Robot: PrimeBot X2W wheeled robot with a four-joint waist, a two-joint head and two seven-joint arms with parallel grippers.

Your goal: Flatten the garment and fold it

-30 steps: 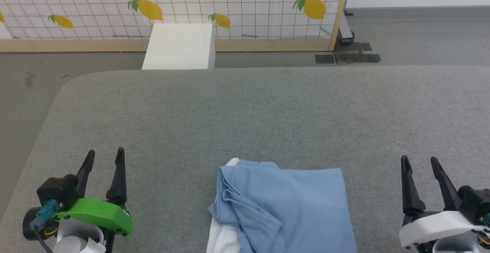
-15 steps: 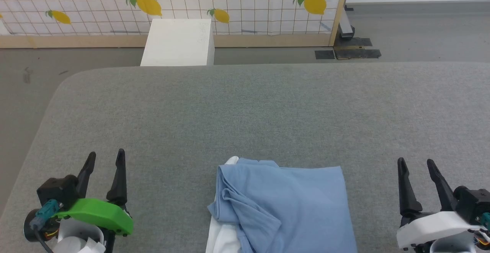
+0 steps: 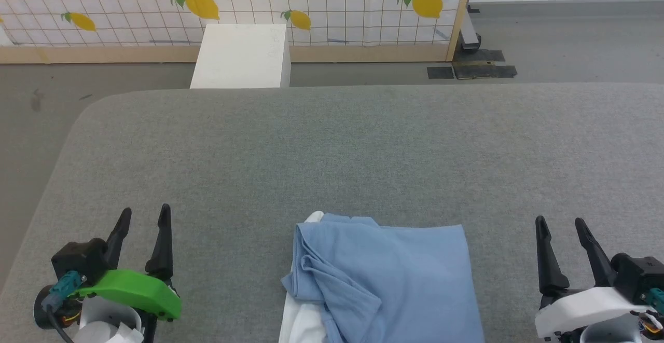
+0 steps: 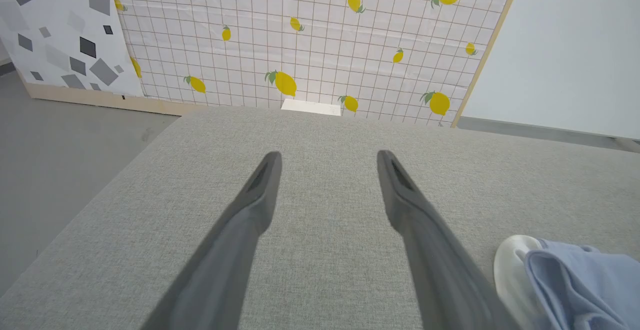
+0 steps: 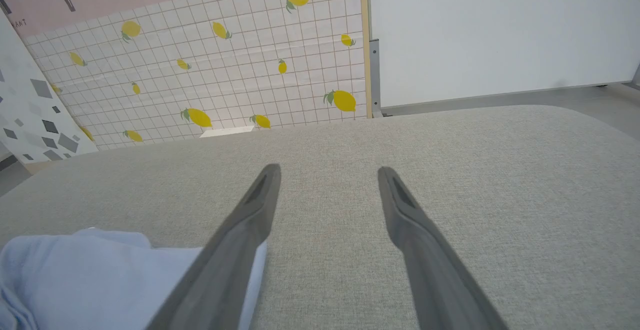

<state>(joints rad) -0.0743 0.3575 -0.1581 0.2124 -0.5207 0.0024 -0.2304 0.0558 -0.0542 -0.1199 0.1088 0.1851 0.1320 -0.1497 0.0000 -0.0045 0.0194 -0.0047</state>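
The garment (image 3: 394,275) lies folded into a light-blue rectangle with white fabric showing at its left edge, at the near middle of the grey padded table (image 3: 332,151). It also appears at the lower right of the left wrist view as the garment (image 4: 580,280) and at the lower left of the right wrist view as the garment (image 5: 90,275). My left gripper (image 3: 145,216) stands open at the lower left, well clear of the cloth. My right gripper (image 3: 557,224) stands open at the lower right, also apart from it. Nothing sits between either pair of fingers.
A white box (image 3: 241,56) stands on the floor beyond the table's far edge, before a lemon-patterned screen (image 3: 233,5). The table's rounded left corner (image 3: 88,120) drops to grey floor. Bare grey padding stretches beyond the garment.
The camera has tipped slightly, shifting the whole picture. My right gripper has drifted a little left and down in the view. The garment and left gripper stay put.
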